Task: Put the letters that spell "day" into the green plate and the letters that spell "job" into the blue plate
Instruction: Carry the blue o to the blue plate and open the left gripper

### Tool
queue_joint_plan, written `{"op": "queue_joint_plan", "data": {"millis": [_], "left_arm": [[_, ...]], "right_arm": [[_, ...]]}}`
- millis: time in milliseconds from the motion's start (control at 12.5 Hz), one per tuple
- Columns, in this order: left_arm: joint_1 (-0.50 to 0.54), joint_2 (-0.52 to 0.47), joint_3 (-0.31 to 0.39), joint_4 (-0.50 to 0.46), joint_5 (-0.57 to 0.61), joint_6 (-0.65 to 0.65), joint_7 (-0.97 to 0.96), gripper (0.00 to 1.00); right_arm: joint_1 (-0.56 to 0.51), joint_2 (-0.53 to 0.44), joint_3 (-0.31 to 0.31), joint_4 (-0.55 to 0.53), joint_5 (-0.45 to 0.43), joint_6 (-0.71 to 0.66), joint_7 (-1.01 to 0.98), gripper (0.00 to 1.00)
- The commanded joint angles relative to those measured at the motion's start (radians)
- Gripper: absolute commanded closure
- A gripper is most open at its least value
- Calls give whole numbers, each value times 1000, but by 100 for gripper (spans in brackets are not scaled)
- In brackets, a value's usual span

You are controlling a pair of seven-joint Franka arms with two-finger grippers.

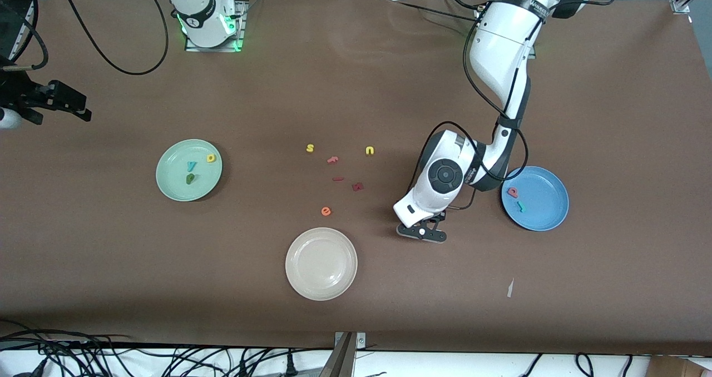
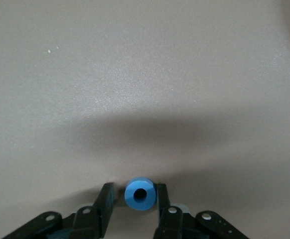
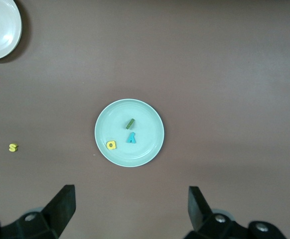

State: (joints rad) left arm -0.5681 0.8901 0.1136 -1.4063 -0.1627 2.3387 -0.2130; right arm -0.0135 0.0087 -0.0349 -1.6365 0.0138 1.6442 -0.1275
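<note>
Brown cloth covers the worktop (image 1: 356, 288) from edge to edge of the front view, with cables along the bottom of the frame. At center left of that frame lies the green plate (image 1: 169, 191); on it sit the yellow "d" (image 1: 211, 158), the teal "y" (image 1: 192, 166) and the dark green "a" (image 1: 190, 178). The blue plate (image 1: 548, 207) lies at center right and carries the pinkish-red "b" (image 1: 512, 192) and the teal "j" (image 1: 520, 206).

Below the middle of the frame is a cream-white plate (image 1: 321, 263). Loose letters are scattered at the center above it: a yellow "s" (image 1: 310, 148), a yellow "u" (image 1: 370, 150), an orange "e" (image 1: 326, 211), a pink "f" (image 1: 332, 159) and two dark red letters (image 1: 357, 186).

Right of center, between the cream-white plate and the blue plate, the left gripper (image 1: 421, 233) is low over bare cloth. At the bottom middle of the left wrist view its jaws are part open around the blue "o" (image 2: 140, 194).

At the upper left edge of the front frame the right gripper (image 1: 67, 103) waits. In the right wrist view its jaws stand wide apart, holding nothing, with the green plate at the center of that frame.
</note>
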Motion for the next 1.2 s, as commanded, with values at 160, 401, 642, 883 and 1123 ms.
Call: {"op": "queue_joint_plan", "data": {"millis": [160,401,642,883,1123], "left_arm": [[-16,29,18,32,20,1,-16,100],[-6,15,20,30,23,5,-9,100],[120,-147,23,-43,26,-88,97,100],[302,-369,-14,-314,25,-101,361,100],[460,-514,-45,-546,28,-90,498,100]], "right_arm": [[-9,11,6,24,3,-15,-3,0],[-8,10,7,24,2,-17,0,0],[-8,10,7,24,3,-18,2,0],[-6,11,9,24,3,-17,2,0],[-6,11,9,24,3,-18,2,0]]}}
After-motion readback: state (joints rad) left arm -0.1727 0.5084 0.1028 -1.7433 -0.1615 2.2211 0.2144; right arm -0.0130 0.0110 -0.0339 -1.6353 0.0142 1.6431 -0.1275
